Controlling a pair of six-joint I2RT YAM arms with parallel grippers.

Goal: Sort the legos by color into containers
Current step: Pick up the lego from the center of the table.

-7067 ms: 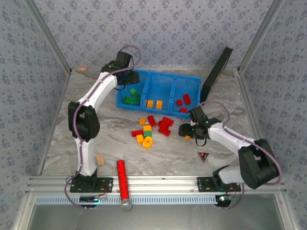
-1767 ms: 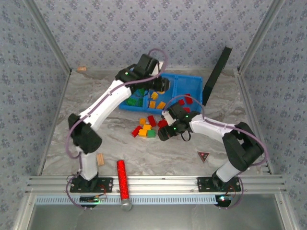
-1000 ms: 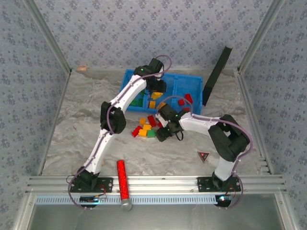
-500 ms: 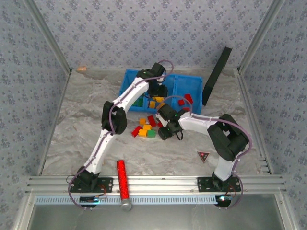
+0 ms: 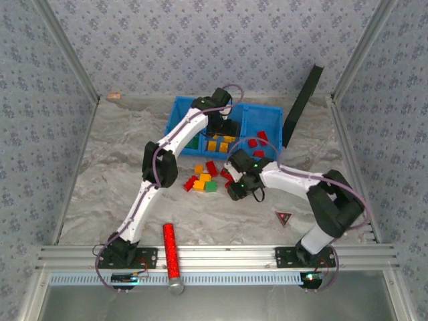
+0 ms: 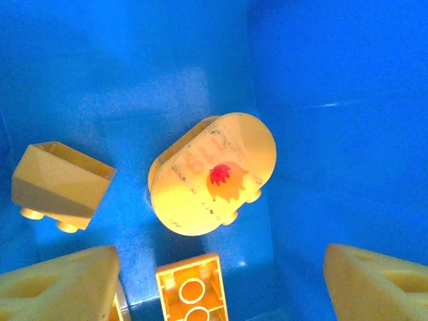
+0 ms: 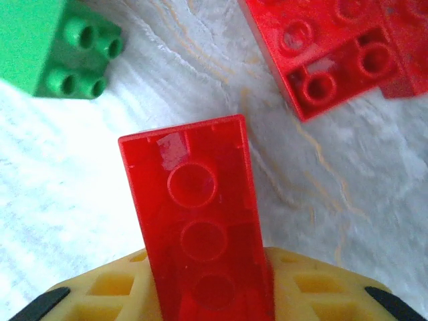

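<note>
My left gripper [image 5: 224,127] hangs open inside the middle compartment of the blue bin [image 5: 262,109]. Below it on the blue floor lie a rounded yellow brick [image 6: 214,174], a yellow brick [image 6: 60,184] and an orange brick [image 6: 192,292]; nothing sits between its fingers [image 6: 63,281]. My right gripper [image 5: 235,188] is shut on a long red brick [image 7: 197,227], just off the table beside the loose pile. That pile holds a green brick [image 5: 211,186], red bricks [image 5: 211,167] and orange bricks [image 5: 198,170]. Green bricks [image 5: 192,142] fill the left compartment, red ones [image 5: 254,142] the right.
A black flat panel [image 5: 301,100] leans at the bin's right end. A red glittery cylinder [image 5: 171,249] and a tan wooden block [image 5: 140,223] lie near the front edge. A small triangular marker [image 5: 283,217] sits inside the bend of my right arm. Walls close in on three sides.
My left arm swung from the left compartment to the middle one, where two more yellow bricks now lie. My right gripper reached the pile, shut on a red brick and drew back slightly.
</note>
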